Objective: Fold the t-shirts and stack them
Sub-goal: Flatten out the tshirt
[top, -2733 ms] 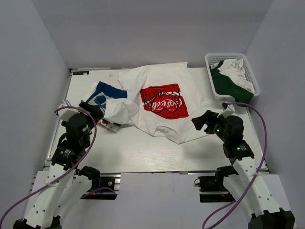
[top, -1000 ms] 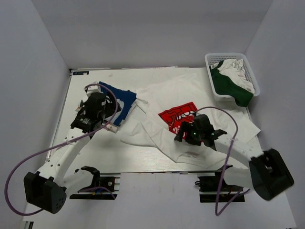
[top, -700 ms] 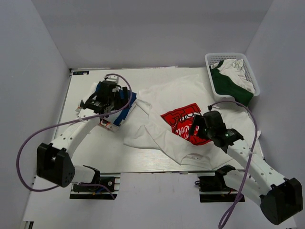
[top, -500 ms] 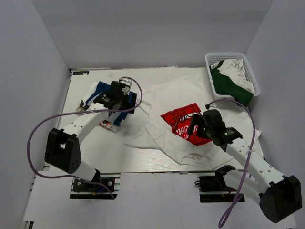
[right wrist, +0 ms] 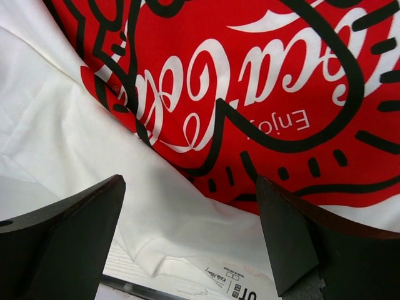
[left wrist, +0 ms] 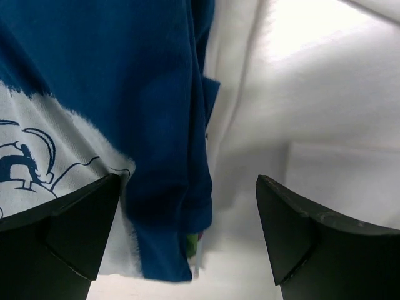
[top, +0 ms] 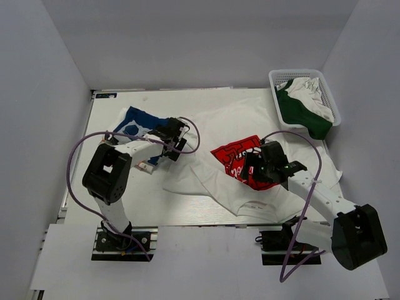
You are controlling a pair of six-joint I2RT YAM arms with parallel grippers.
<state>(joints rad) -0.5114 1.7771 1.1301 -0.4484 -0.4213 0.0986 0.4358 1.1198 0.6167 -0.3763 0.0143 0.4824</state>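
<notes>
The large white t-shirt (top: 219, 131) with its red Coca-Cola logo panel (top: 232, 157) lies rumpled across the middle and right of the table. The blue t-shirt (top: 139, 120) with white cartoon print lies at the back left, beside the white one. My left gripper (top: 177, 145) is open and empty, low over the blue shirt's edge (left wrist: 169, 162) where it meets the white cloth (left wrist: 300, 94). My right gripper (top: 253, 167) is open and empty, just above the red logo (right wrist: 262, 94) and the white collar with its label (right wrist: 231, 284).
A white basket (top: 325, 87) at the back right corner holds green (top: 301, 112) and white clothes. A small tag (top: 145, 165) lies on the table left of the white shirt. The white shirt's collar reaches close to the table's near edge (top: 206, 224).
The white shirt has been pulled right and toward the near edge, uncovering the blue shirt. My left gripper has swept right across the blue shirt to its right edge. My right gripper stays over the logo.
</notes>
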